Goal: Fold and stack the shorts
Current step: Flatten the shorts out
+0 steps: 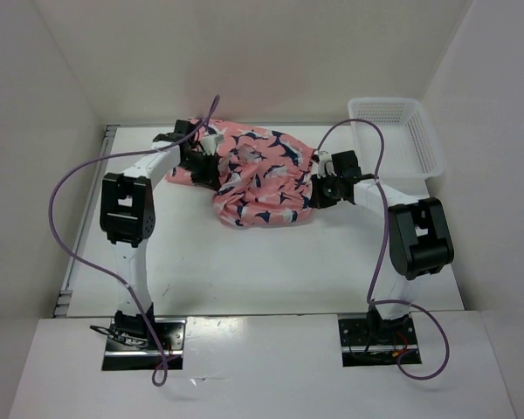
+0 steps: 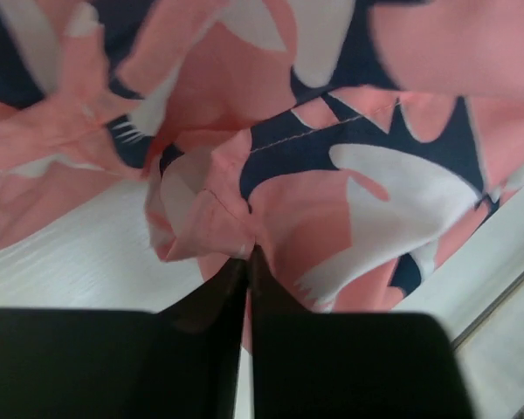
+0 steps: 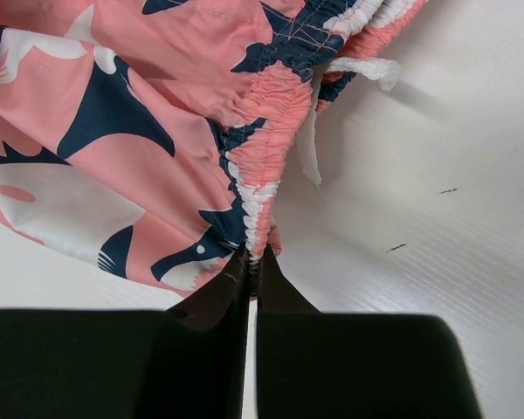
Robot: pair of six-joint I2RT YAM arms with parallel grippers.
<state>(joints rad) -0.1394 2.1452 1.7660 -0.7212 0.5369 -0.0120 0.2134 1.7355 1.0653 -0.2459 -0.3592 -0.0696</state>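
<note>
Whale-print shorts [image 1: 260,179] lie bunched between my left gripper [image 2: 248,259] and right gripper [image 3: 252,262], both clenched on thin edges that I fear could slip.

Right claw [image 3: 251,262] tight on shorts [image 3: 131,140]

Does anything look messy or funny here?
Yes. The shorts lie in a crumpled, bunched heap instead of flat, pinched at either side by the left claw and right claw. A white drawstring dangles loose from the waistband. Nothing looks torn or spilled.
</note>
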